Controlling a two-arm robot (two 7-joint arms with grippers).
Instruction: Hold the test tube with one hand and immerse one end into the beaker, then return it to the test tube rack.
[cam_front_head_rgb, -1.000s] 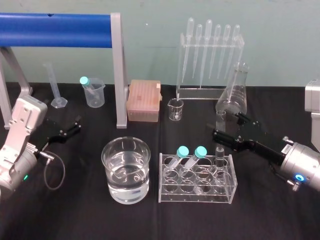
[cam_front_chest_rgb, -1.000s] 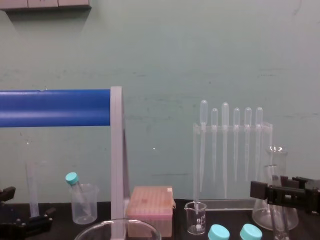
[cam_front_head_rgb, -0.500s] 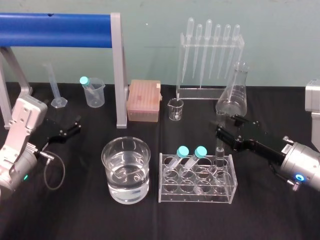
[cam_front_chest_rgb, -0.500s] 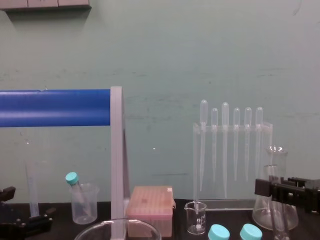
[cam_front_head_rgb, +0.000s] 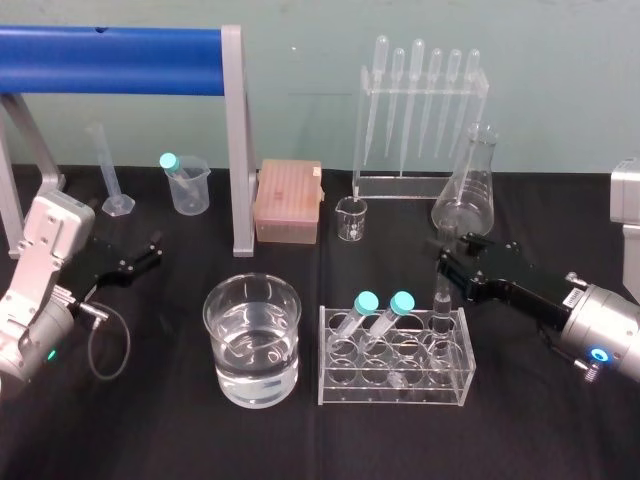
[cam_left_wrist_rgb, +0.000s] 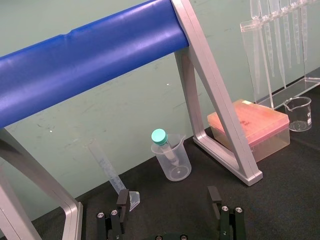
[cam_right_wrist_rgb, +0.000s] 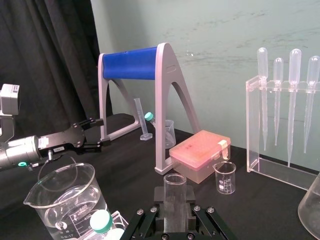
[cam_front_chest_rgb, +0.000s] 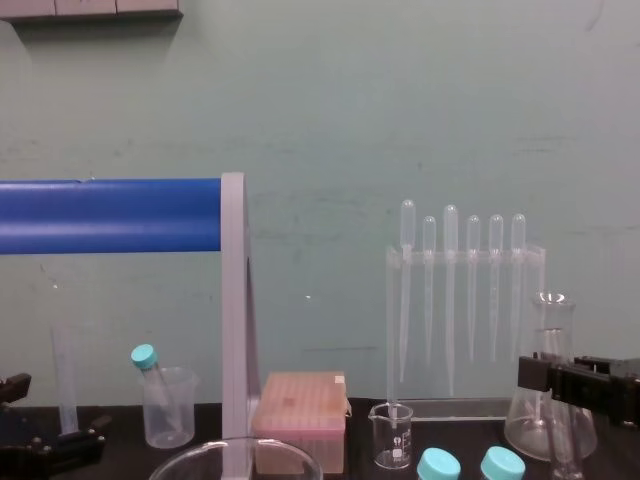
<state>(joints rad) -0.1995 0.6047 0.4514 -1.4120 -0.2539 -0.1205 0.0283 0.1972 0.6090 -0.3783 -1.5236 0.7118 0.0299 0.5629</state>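
Note:
The test tube (cam_front_head_rgb: 440, 300) stands upright in the back right hole of the clear test tube rack (cam_front_head_rgb: 395, 372). My right gripper (cam_front_head_rgb: 449, 266) reaches in from the right at the tube's upper part. In the right wrist view both black fingers (cam_right_wrist_rgb: 159, 207) press against the test tube (cam_right_wrist_rgb: 175, 190), so the right gripper (cam_right_wrist_rgb: 175, 209) is shut on it. The wide beaker (cam_front_head_rgb: 252, 338), about half full of water, stands left of the rack. My left gripper (cam_front_head_rgb: 150, 250) rests open at the far left, and the left wrist view shows nothing between its fingers (cam_left_wrist_rgb: 122, 200).
Two teal-capped tubes (cam_front_head_rgb: 365, 305) lean in the rack's left holes. Behind stand a conical flask (cam_front_head_rgb: 468, 190), a dropper stand (cam_front_head_rgb: 420, 110), a small glass beaker (cam_front_head_rgb: 351, 218) and a pink tip box (cam_front_head_rgb: 288, 200). A blue roller frame (cam_front_head_rgb: 120, 60) spans the back left.
The right gripper's fingers have closed in from wide apart onto the test tube standing in the rack. The left arm has not moved.

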